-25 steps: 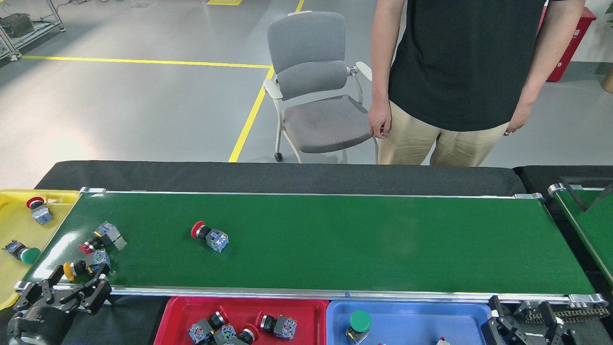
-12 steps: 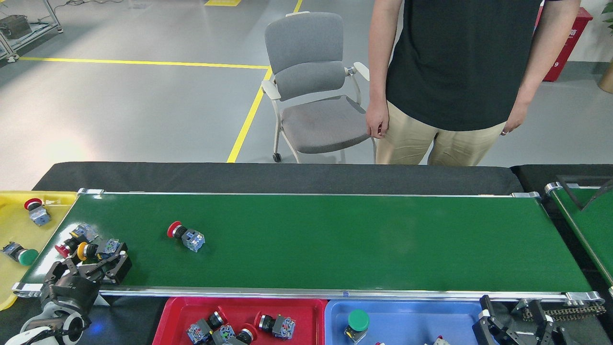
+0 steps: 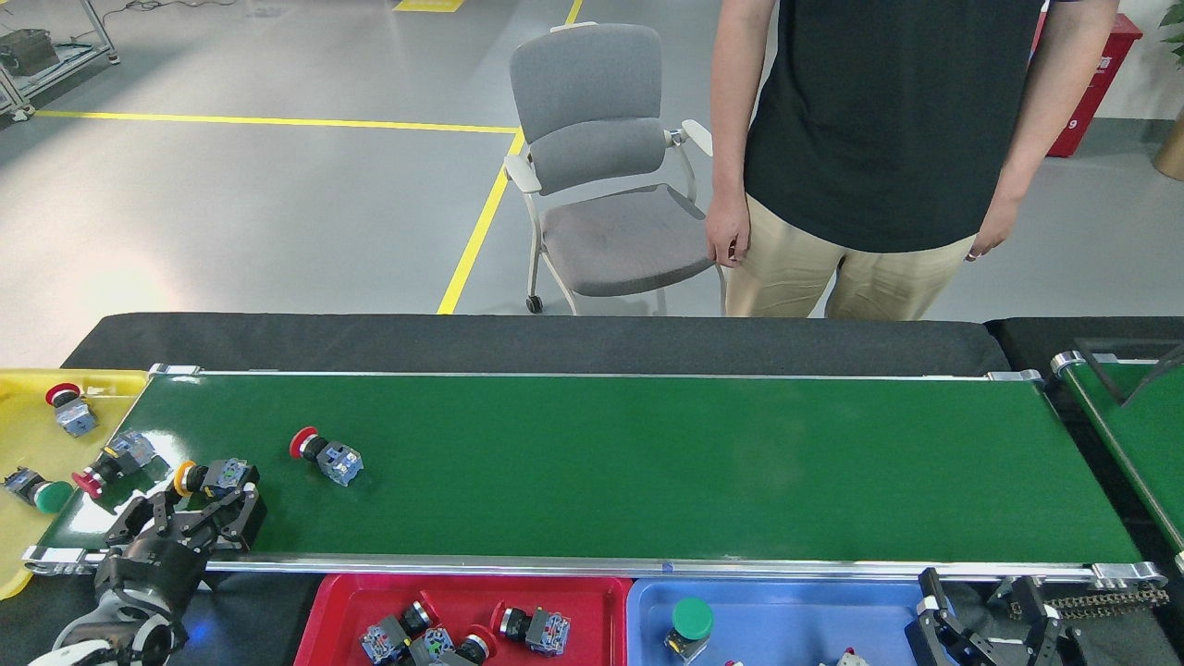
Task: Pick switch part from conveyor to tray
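Observation:
The conveyor (image 3: 647,462) carries three switch parts at its left end. A red-capped switch part (image 3: 324,455) lies alone on the belt. A yellow-capped switch part (image 3: 208,475) lies between the fingertips of my left gripper (image 3: 192,507), which is closed on it over the belt's near-left corner. Another red-capped switch part (image 3: 111,460) sits at the belt's far left edge, beside the yellow tray (image 3: 23,421). Low at the bottom right, off the belt, my right gripper (image 3: 985,615) is open and empty.
A red tray (image 3: 342,601) and a blue tray (image 3: 795,606) with switch parts lie in front of the belt. The yellow tray holds two parts. A person (image 3: 888,139) stands behind the belt beside a grey chair (image 3: 601,148). A second green belt (image 3: 1133,435) is at right.
The two red-capped parts have travelled left along the belt; the yellow-capped one has moved right. My left gripper has come up from the near rail onto the belt and closed on the yellow-capped part. The right gripper has moved slightly left.

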Tool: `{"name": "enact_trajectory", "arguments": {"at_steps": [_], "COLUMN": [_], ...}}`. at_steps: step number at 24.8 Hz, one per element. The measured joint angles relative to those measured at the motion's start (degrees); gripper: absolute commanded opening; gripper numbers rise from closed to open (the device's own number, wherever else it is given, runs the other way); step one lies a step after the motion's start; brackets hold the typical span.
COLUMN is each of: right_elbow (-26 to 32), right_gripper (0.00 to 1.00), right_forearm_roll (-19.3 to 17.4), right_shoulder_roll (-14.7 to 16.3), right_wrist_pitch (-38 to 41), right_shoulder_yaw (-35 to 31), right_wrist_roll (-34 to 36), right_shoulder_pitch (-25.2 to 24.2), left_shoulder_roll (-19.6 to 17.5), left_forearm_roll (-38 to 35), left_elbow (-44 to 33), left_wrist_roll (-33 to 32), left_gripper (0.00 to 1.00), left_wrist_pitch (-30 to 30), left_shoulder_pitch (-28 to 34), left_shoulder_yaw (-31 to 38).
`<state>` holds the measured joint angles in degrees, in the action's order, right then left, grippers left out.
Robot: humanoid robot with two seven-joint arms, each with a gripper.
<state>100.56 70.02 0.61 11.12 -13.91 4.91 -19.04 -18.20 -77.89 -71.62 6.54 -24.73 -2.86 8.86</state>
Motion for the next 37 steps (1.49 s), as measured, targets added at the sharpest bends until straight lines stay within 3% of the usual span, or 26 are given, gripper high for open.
{"name": "enact_trajectory", "arguments": {"at_steps": [4, 5, 7, 8, 9, 12, 17, 21, 23, 27, 30, 37], "right_elbow": [0.0, 0.0, 0.0, 0.0, 0.0, 0.0, 0.0, 0.0, 0.0, 0.0, 0.0, 0.0], "right_gripper": [0.99, 0.99, 0.99, 0.99, 0.99, 0.99, 0.99, 0.99, 0.99, 0.99, 0.99, 0.99], "right_forearm_roll": [0.0, 0.0, 0.0, 0.0, 0.0, 0.0, 0.0, 0.0, 0.0, 0.0, 0.0, 0.4], "right_shoulder_roll": [0.0, 0.0, 0.0, 0.0, 0.0, 0.0, 0.0, 0.0, 0.0, 0.0, 0.0, -0.2], "right_wrist_pitch": [0.1, 0.1, 0.1, 0.1, 0.1, -0.1, -0.2, -0.2, -0.2, -0.2, -0.3, -2.9], "right_shoulder_yaw": [0.0, 0.0, 0.0, 0.0, 0.0, 0.0, 0.0, 0.0, 0.0, 0.0, 0.0, 0.0], "right_wrist_roll": [0.0, 0.0, 0.0, 0.0, 0.0, 0.0, 0.0, 0.0, 0.0, 0.0, 0.1, -1.2], "right_shoulder_pitch": [0.0, 0.0, 0.0, 0.0, 0.0, 0.0, 0.0, 0.0, 0.0, 0.0, 0.0, 1.8], "left_shoulder_roll": [3.1, 4.5, 6.8, 7.4, 8.0, 10.1, 10.5, 10.9, 11.0, 9.5, 6.4, 4.7], "left_forearm_roll": [0.8, 0.7, 0.4, 0.2, 0.1, 0.0, 0.0, 0.0, 0.0, 0.0, 0.0, -1.2], "left_elbow": [-18.4, -21.4, -25.3, -26.1, -26.5, -26.8, -26.8, -26.3, -24.7, -13.6, -9.2, -6.8], "left_wrist_roll": [0.3, 0.3, -0.3, -0.9, -1.6, -2.5, -2.8, -2.8, -2.9, -2.9, -2.9, -3.0], "left_gripper": [0.25, 0.33, 0.65, 0.94, 1.0, 1.0, 1.0, 1.0, 1.0, 1.0, 1.0, 1.0], "left_wrist_pitch": [-6.6, -8.2, -11.1, -11.7, -12.1, -12.8, -13.0, -13.4, -11.6, -9.2, -8.7, -8.1], "left_shoulder_pitch": [13.5, 16.0, 19.5, 20.5, 21.3, 22.0, 22.0, 21.3, 19.8, 14.2, 12.8, 7.3], "left_shoulder_yaw": [-1.5, -2.4, -5.2, -6.4, -7.1, -7.4, -4.7, 3.1, 10.7, 19.1, 19.8, 19.0]}}
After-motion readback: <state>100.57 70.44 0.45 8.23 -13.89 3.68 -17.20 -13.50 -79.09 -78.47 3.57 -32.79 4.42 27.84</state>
